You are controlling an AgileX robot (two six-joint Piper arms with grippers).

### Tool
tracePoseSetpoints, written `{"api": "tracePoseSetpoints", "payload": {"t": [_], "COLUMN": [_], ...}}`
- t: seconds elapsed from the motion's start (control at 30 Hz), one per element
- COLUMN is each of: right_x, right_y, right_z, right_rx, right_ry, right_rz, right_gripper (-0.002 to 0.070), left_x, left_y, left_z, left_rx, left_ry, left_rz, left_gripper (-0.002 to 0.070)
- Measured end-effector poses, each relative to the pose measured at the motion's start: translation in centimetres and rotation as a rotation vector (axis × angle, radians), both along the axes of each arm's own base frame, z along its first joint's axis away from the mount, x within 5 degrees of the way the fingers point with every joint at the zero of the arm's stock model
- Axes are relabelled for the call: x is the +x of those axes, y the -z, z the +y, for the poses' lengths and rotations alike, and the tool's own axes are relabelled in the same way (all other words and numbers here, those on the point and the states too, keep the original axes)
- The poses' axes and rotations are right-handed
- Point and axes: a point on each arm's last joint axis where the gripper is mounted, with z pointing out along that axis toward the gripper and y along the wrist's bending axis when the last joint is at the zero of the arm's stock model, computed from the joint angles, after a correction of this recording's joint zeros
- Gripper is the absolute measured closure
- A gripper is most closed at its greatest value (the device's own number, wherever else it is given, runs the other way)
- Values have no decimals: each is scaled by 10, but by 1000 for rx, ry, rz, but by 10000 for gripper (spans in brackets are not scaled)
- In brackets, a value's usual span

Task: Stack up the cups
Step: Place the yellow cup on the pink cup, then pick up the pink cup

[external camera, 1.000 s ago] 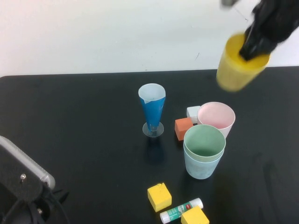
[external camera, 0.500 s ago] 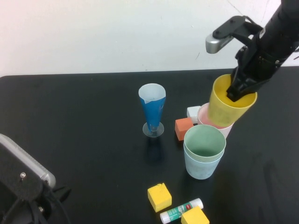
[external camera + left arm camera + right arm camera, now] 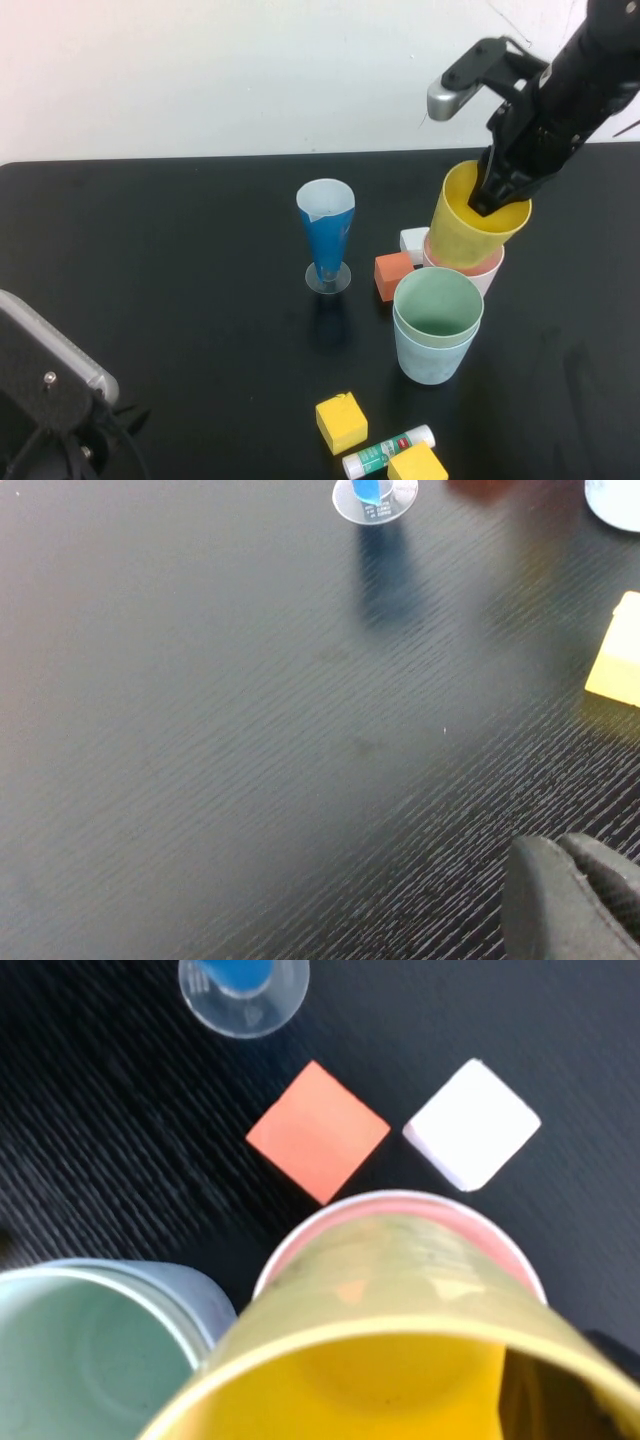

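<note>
My right gripper is shut on the rim of the yellow cup and holds it tilted, its base inside the mouth of the pink cup. In the right wrist view the yellow cup fills the foreground over the pink cup's rim. The pale green cup sits nested in the light blue cup just in front. My left gripper is low at the near left, over bare table, its fingers together and empty.
A tall narrow blue cone cup on a clear foot stands left of the cups. An orange cube and a white cube lie beside the pink cup. Two yellow cubes and a glue stick lie near the front edge.
My right gripper has carried the yellow cup down and left from high at the back right, and its base has entered the pink cup. The left arm has not moved.
</note>
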Motion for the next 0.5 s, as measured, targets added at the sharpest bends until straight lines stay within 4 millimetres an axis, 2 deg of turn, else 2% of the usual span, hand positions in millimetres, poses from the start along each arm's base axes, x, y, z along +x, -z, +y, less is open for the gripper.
{"api": "tracePoseSetpoints", "payload": {"t": [0.1, 0.27, 0.33, 0.5], "right_x": [3, 5, 5, 7], "right_y": [9, 14, 14, 18], "right_z": [1, 1, 1, 0], "right_rx": [-10, -16, -21, -36], "right_ry": [-4, -5, -5, -6], "right_rz": [20, 31, 29, 35], "right_gripper": [590, 415, 370, 330], "left_x": [0, 0, 0, -1], "left_y": [0, 1, 1, 2], "left_z": [0, 1, 1, 1], "left_rx": [4, 6, 11, 15], "left_ry": [-3, -4, -6, -8], "left_rz": [4, 6, 12, 17], "left_gripper": [676, 676, 676, 676]}}
